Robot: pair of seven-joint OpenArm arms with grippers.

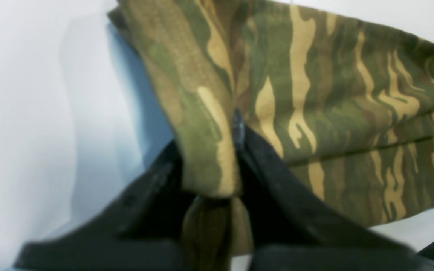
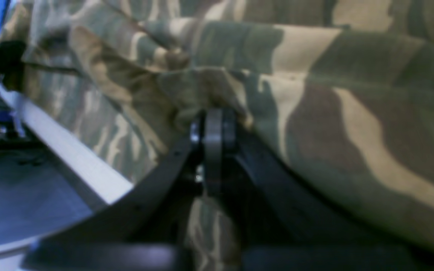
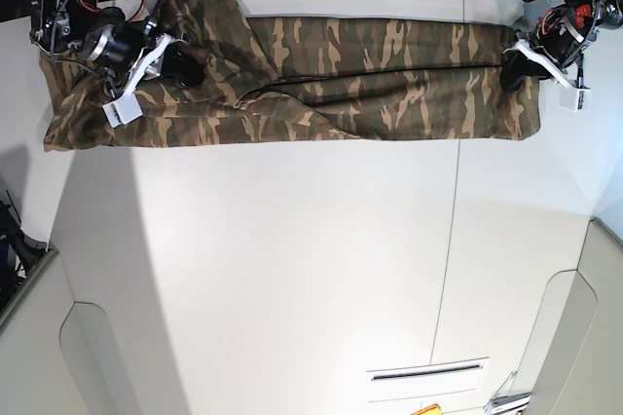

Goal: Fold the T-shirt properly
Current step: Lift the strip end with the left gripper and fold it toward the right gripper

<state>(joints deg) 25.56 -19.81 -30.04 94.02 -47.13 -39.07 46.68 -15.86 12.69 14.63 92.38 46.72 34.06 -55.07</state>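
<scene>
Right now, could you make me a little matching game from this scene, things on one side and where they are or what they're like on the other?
Things:
1. T-shirt
2. left gripper
3. right gripper
4. table

Descriptions, base view:
A. white, mostly bare
B. fingers pinch cloth on the picture's right
C. camouflage, stretched in a long band
D. fingers pinch cloth on the picture's left

Pairs: 1-C, 2-B, 3-D, 4-A
</scene>
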